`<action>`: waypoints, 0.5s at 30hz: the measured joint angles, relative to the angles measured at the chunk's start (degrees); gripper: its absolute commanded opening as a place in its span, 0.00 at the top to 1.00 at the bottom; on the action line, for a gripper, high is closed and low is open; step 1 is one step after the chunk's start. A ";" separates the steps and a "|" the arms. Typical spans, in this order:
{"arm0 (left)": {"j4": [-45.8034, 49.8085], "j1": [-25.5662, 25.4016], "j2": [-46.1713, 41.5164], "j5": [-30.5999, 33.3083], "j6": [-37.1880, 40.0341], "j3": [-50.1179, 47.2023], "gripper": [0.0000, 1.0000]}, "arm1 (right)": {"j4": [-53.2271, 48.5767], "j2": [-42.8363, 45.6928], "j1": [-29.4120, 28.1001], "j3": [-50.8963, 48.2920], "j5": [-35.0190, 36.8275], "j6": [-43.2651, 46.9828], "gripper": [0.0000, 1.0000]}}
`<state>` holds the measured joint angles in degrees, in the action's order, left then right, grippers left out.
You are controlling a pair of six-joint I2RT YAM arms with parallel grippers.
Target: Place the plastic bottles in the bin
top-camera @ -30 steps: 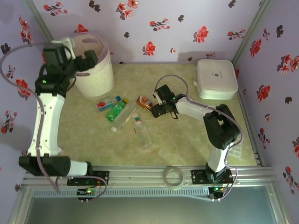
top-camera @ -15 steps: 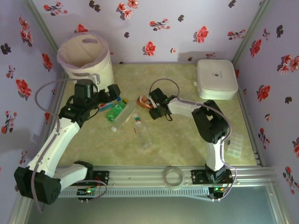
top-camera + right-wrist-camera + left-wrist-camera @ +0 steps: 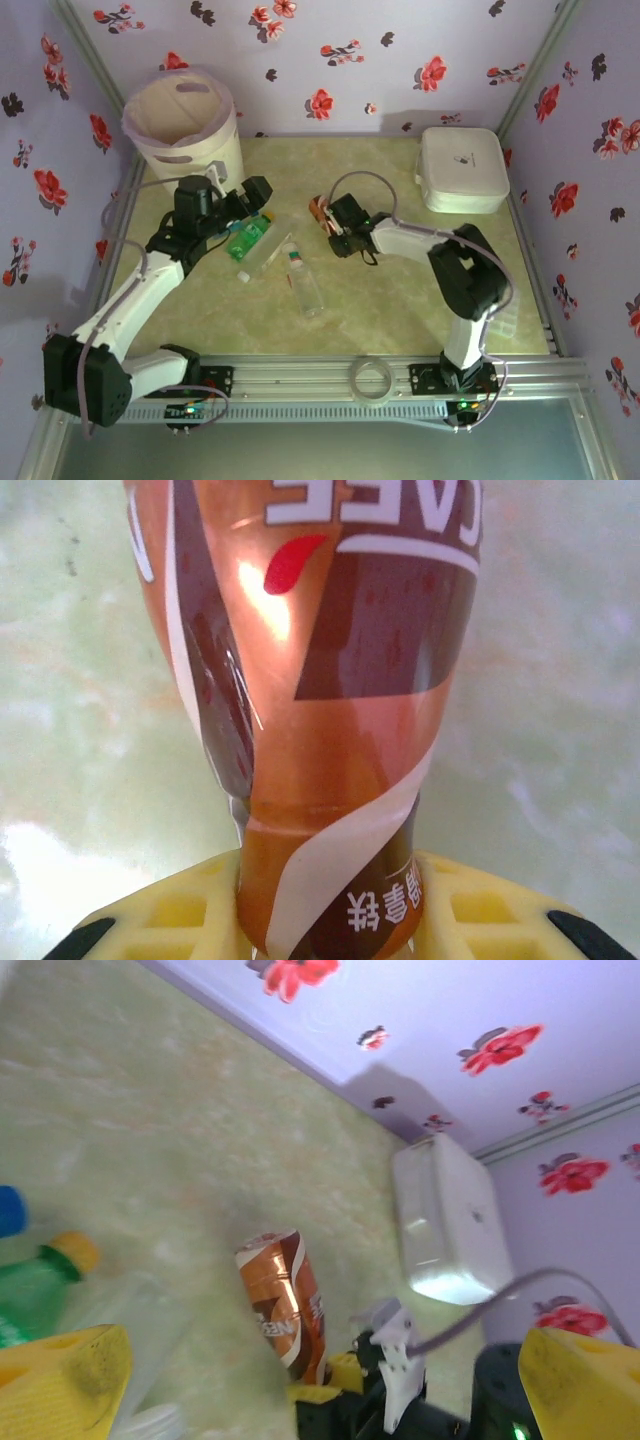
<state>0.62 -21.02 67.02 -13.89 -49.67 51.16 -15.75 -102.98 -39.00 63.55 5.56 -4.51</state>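
Observation:
The cream-white bin (image 3: 185, 130) stands at the back left. My right gripper (image 3: 332, 228) is shut on an orange-brown bottle (image 3: 320, 212). Its yellow fingers (image 3: 170, 915) pinch the bottle (image 3: 320, 680) near one end. Open and holding nothing, my left gripper (image 3: 250, 205) hovers over the bottles on the mat and faces that orange-brown bottle (image 3: 283, 1300). A green bottle (image 3: 248, 238) lies just below it, with two clear bottles (image 3: 305, 285) to its right. The green bottle (image 3: 35, 1285) and a blue cap (image 3: 10, 1210) sit at the left edge of the left wrist view.
A flat white lidded box (image 3: 462, 170) sits at the back right. A clear tape ring (image 3: 371, 380) lies on the front rail. A clear compartment tray (image 3: 505, 310) rests by the right arm's base. Flowered walls close in the table.
My right gripper has moved down slightly and shut on the orange-brown bottle. My left arm swung down from over the bin to the bottles, still open.

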 measured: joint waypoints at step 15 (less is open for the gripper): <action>-15.08 -13.33 18.47 -6.73 -7.58 5.57 0.00 | 12.28 27.39 -0.44 -20.15 -5.86 -14.91 0.86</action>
<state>-14.46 -34.35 85.49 -20.62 -57.25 56.73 -3.46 -75.59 -39.44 43.40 -0.30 -19.42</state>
